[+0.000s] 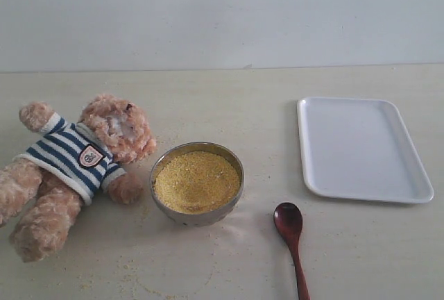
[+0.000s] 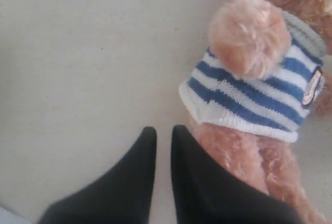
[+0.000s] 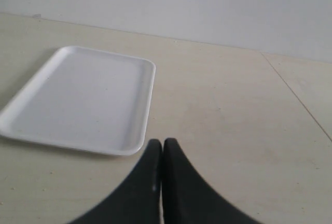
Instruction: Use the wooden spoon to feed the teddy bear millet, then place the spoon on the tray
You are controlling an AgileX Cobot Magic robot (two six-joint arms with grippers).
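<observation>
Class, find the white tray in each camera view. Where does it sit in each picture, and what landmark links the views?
Exterior view: the tray lies on the right, beyond the wooden spoon.
Right wrist view: it lies just ahead of the shut right gripper, to one side.
Left wrist view: not in it.
Shared landmark: where the table meets the wall, in exterior and right wrist views.
</observation>
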